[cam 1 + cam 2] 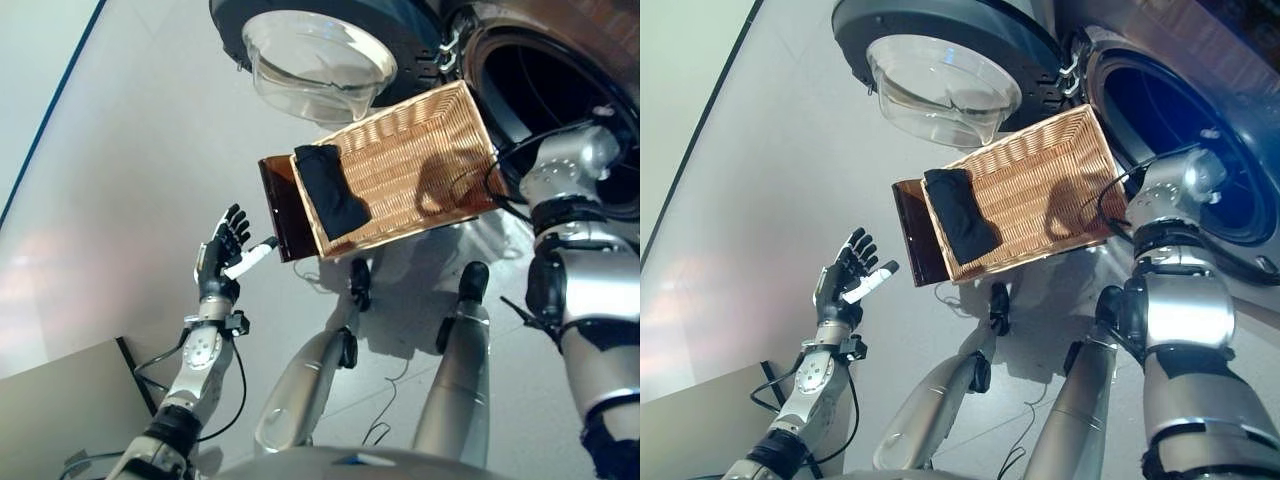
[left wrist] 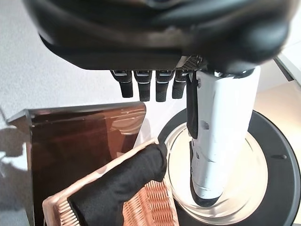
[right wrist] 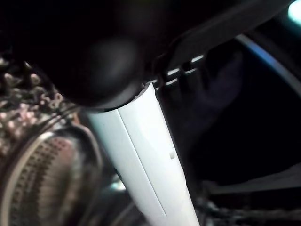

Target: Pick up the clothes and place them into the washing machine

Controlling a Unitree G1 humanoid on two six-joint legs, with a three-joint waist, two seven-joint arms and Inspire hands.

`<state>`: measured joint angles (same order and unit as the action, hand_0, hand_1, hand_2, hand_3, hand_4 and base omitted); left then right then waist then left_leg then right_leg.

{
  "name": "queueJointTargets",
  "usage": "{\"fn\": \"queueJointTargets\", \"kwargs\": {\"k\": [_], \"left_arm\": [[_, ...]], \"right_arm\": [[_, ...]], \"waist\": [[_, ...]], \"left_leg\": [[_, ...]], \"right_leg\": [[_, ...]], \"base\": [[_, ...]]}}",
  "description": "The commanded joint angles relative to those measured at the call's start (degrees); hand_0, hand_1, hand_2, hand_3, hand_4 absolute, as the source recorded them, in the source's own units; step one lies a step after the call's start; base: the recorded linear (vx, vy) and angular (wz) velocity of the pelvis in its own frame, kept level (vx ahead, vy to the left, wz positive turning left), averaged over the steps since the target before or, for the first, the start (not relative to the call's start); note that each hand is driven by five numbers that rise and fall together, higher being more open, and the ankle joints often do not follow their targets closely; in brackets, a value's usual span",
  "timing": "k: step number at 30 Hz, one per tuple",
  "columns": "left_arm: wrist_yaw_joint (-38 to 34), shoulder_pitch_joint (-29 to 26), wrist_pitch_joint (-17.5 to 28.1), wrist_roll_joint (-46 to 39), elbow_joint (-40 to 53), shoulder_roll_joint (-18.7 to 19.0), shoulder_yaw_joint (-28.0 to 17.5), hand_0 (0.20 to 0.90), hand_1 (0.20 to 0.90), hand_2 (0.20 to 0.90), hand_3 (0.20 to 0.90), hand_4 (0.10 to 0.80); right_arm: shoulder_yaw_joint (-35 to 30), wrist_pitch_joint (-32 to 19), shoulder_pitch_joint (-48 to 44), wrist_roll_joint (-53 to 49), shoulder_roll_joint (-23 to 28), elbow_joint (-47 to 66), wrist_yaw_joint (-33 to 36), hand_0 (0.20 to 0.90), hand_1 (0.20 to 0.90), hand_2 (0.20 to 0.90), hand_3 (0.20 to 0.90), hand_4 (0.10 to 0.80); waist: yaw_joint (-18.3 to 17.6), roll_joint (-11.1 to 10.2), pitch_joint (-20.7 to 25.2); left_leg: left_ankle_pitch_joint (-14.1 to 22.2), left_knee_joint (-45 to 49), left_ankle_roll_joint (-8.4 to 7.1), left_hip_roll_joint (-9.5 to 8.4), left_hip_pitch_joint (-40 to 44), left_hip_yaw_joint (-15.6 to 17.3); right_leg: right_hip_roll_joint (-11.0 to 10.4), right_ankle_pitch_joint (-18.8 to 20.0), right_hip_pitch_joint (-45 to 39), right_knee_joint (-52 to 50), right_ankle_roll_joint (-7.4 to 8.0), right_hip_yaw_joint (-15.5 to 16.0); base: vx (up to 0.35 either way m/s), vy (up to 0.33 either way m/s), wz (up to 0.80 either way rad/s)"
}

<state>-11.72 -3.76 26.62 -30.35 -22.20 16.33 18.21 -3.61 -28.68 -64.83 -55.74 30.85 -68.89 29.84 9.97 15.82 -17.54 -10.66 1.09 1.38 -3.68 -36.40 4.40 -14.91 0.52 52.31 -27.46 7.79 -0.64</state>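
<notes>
Here a soft black garment [image 1: 331, 189] drapes over the near-left corner of the woven wicker basket [image 1: 420, 160]. The left hand [image 1: 219, 258] hovers empty, fingers spread straight. The right hand [image 3: 150, 155] reaches inside the washing machine's round drum [image 1: 1185, 140]; its fingers cannot be told.

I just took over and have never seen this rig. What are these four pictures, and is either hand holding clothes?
The two wide pictures come from the humanoid's head camera, looking down. The other two come from cameras on its wrists. On a brown stand sits a wicker basket with one black garment draped over its end. Behind it is the washing machine, its glass door swung open. The left hand is raised beside the basket, open and empty. The right arm reaches into the drum; the right hand shows only in its wrist view, too dark to tell whether it holds anything.
</notes>
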Motion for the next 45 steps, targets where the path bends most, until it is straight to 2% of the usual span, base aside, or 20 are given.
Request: {"fn": "queueJointTargets", "kwargs": {"k": [1,3,10,16,19,21,25,31,38,45], "left_arm": [[-0.91,0.05,4.69,0.45,1.56,2.08,-4.69,0.9,0.9,0.9,0.9,0.8],[-0.74,-0.44,4.42,0.82,1.16,2.08,-4.7,0.9,0.9,0.9,0.9,0.8],[-0.65,-0.64,4.55,1.35,0.64,1.98,-5.78,0.9,0.9,0.9,0.9,0.8],[-0.79,-1.04,4.0,1.82,-1.19,0.97,-6.64,0.9,0.9,0.9,0.9,0.8],[-0.54,-0.42,3.66,2.41,-1.72,0.53,-7.05,0.9,0.9,0.9,0.9,0.8],[-0.54,0.18,3.11,3.21,-2.38,0.59,-7.69,0.9,0.9,0.9,0.9,0.8],[-0.99,1.22,1.97,4.89,-3.9,0.95,-9.05,0.9,0.9,0.9,0.9,0.8],[-1.27,1.83,1.58,4.91,-4.09,0.66,-10.58,0.9,0.9,0.9,0.9,0.8],[-3.23,1.64,0.64,7.73,-2.77,1.32,-11.28,0.9,0.9,0.9,0.9,0.8],[-5.1,-0.61,-0.27,12.32,-0.9,4.14,-10.99,0.9,0.9,0.9,0.9,0.8]], "right_arm": [[4.91,-3.27,3.41,1.5,-0.84,4.46,-2.66,0.9,0.9,0.9,0.9,0.8],[5.01,-3.01,5.19,0.89,-3.83,4.53,-3.83,0.9,0.9,0.9,0.9,0.8],[5.15,-3.21,9.64,0.28,-8.91,6.25,-5.37,0.9,0.9,0.9,0.9,0.8],[6.4,-2.56,16.88,0.59,-15.19,8.04,-7.39,0.9,0.9,0.9,0.9,0.8],[9.17,-0.09,20.81,5.49,-16.11,8.54,-7.58,0.9,0.9,0.9,0.9,0.8],[11.79,3.32,22.11,11.03,-15.84,6.29,-6.51,0.9,0.9,0.9,0.9,0.8],[17.72,10.09,21.87,22.94,-16.38,1.36,-4.46,0.9,0.9,0.9,0.9,0.8],[23.88,14.37,20.26,33.08,-19.13,-1.1,-4.08,0.9,0.9,0.9,0.9,0.8],[25.46,15.46,16.81,34.62,-21.0,-4.64,-2.97,0.9,0.9,0.9,0.9,0.8],[26.26,15.26,11.88,33.55,-22.13,-6.27,-2.2,0.9,0.9,0.9,0.9,0.8]], "waist": [[2.12,-0.78,3.46],[1.97,-1.65,3.32],[1.39,-3.7,2.84],[0.6,-6.6,3.28],[-0.08,-8.07,3.81],[-0.37,-9.04,4.27],[-0.47,-10.83,5.34],[-0.08,-12.69,6.02],[1.19,-14.62,5.18],[3.36,-16.65,2.51]], "left_leg": [[5.09,2.33,-4.51,1.17,-2.08,-3.37],[5.28,2.67,-4.4,0.98,-1.9,-3.46],[6.12,4.24,-4.07,0.84,-1.99,-3.45],[6.86,4.42,-3.69,0.98,0.44,-3.33],[7.09,4.19,-3.57,1.07,2.58,-3.36],[6.95,3.19,-3.63,1.15,4.53,-3.54],[6.4,0.56,-3.7,1.31,8.34,-3.38],[6.34,0.25,-3.52,1.43,10.0,-3.58],[6.61,1.84,-3.25,1.33,8.9,-5.12],[7.08,4.44,-3.13,1.34,5.36,-7.48]], "right_leg": [[1.46,-1.73,-4.87,4.68,-3.64,2.93],[1.38,-1.29,-5.85,5.51,-3.6,3.21],[1.28,-0.42,-7.73,6.95,-3.55,3.8],[1.37,1.0,-12.41,10.46,-3.28,4.87],[1.39,2.01,-15.41,12.58,-3.05,5.38],[1.31,2.78,-17.96,14.64,-2.82,5.79],[1.39,4.74,-22.39,19.09,-2.06,6.63],[0.94,6.6,-25.05,22.27,-1.33,7.5],[0.36,6.11,-25.54,21.36,-1.4,9.3],[-0.02,4.2,-24.97,18.68,-1.79,11.68]], "base": [[0.0,0.0,0.0],[0.0,0.0,0.0],[-0.016,0.002,0.06],[0.014,0.001,-0.04],[0.048,-0.006,-0.1],[0.045,-0.001,0.0],[0.047,0.016,-0.12],[0.021,0.026,-0.04],[0.014,-0.002,0.1],[0.022,-0.013,0.32]]}}
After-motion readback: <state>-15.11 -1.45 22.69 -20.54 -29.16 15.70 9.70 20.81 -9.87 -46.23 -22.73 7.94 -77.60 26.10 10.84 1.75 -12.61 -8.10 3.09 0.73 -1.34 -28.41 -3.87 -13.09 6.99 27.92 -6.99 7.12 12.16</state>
